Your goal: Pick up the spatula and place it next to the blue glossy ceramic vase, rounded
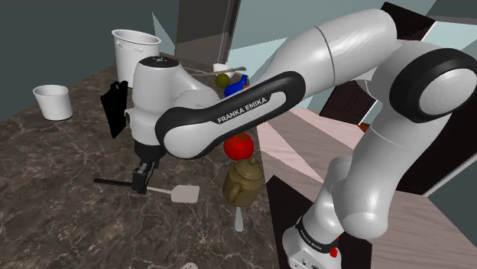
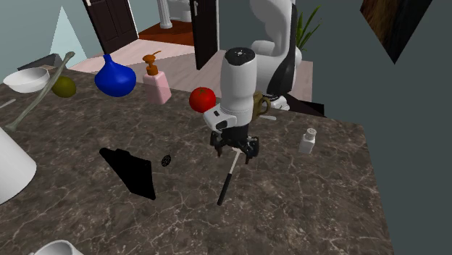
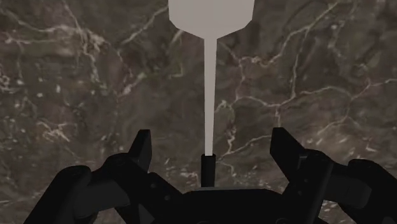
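Here the black gripper (image 3: pixel 213 153) hangs low over the middle part of the dark marbled worktop (image 2: pixel 319 210). Its 2 fingers (image 3: pixel 143 149) stand apart, on both sides of the spatula (image 1: pixel 185 193), and they do not touch it. The spatula lies flat on the worktop; the place where its black handle joins the thin grey shaft is between the fingers, and the pale blade is at the other end of the shaft. The blue vase (image 2: pixel 114 78) stands well apart from the spatula, near the worktop's edge that is far in the second exterior view, between an olive-green round fruit (image 2: pixel 64 87) and a pink soap dispenser (image 2: pixel 156 85). A red round fruit (image 2: pixel 203 99) is further along this same edge, just beside the arm. A small shaker (image 2: pixel 308 140) stands near the edge at the second exterior view's right.
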Tool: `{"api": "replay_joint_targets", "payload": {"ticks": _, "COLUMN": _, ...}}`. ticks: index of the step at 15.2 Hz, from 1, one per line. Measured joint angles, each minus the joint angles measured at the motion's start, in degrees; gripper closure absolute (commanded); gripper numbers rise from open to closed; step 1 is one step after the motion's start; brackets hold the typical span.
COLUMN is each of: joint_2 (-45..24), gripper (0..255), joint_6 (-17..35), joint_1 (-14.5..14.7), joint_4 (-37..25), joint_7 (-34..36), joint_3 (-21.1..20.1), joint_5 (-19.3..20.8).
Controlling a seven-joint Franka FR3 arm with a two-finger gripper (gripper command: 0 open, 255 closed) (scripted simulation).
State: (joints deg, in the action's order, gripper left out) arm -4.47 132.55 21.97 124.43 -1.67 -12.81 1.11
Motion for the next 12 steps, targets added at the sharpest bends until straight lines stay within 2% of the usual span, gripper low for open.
{"api": "replay_joint_targets", "payload": {"ticks": 4, "joint_2": -2.1, "gripper": 0, "joint_6": 2.9, "joint_1": 0.2, "joint_4": 0.9, "joint_7": 0.5, "joint_3": 0.0, "joint_5": 0.7}}
{"api": "replay_joint_targets", "payload": {"ticks": 10, "joint_2": -2.6, "gripper": 0, "joint_6": 3.5, "joint_1": 0.2, "joint_4": 1.0, "joint_7": 0.7, "joint_3": 0.0, "joint_5": 0.9}}
{"api": "replay_joint_targets", "payload": {"ticks": 11, "joint_2": -2.6, "gripper": 255, "joint_6": 3.5, "joint_1": 0.2, "joint_4": 1.0, "joint_7": 0.7, "joint_3": 0.0, "joint_5": 0.9}}
{"api": "replay_joint_targets", "payload": {"ticks": 12, "joint_2": -2.6, "gripper": 255, "joint_6": 3.5, "joint_1": 0.2, "joint_4": 1.0, "joint_7": 0.7, "joint_3": 0.0, "joint_5": 0.9}}
